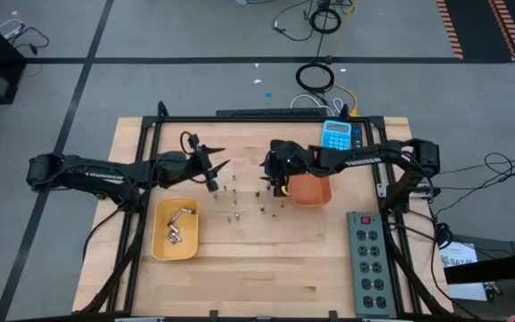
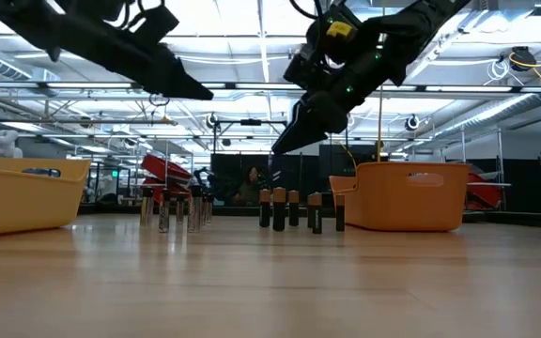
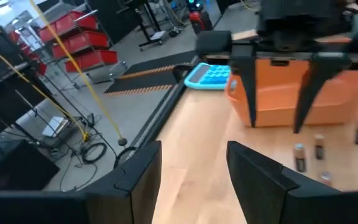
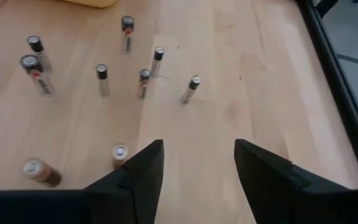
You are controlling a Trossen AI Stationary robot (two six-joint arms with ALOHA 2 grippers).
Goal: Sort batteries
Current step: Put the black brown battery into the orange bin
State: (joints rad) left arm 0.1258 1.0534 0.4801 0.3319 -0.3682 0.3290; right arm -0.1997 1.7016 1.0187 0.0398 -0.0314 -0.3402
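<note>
Near the middle of the high view, the batteries (image 1: 240, 201) stand upright on the table (image 1: 266, 277), loosely scattered between the two bins; the low view shows a silvery-grey cluster toward the left and darker cells toward the right. They look small, rigid and smooth, likely light and prone to tip or roll, so a pinch across the body seems the safest hold. Left of centre, the yellow bin (image 1: 161, 240) holds a few silvery cells lying flat. Right of centre, the orange bin (image 1: 316, 193) shows no contents that can be made out. Above its left edge hangs the right claw (image 1: 275, 183), fingers parted and empty, with batteries on the table beyond. At centre-left, the left claw (image 1: 211, 168) hovers above the table, partly open, gripping nothing. A blue calculator (image 1: 336, 136) lies above the orange bin.
</note>
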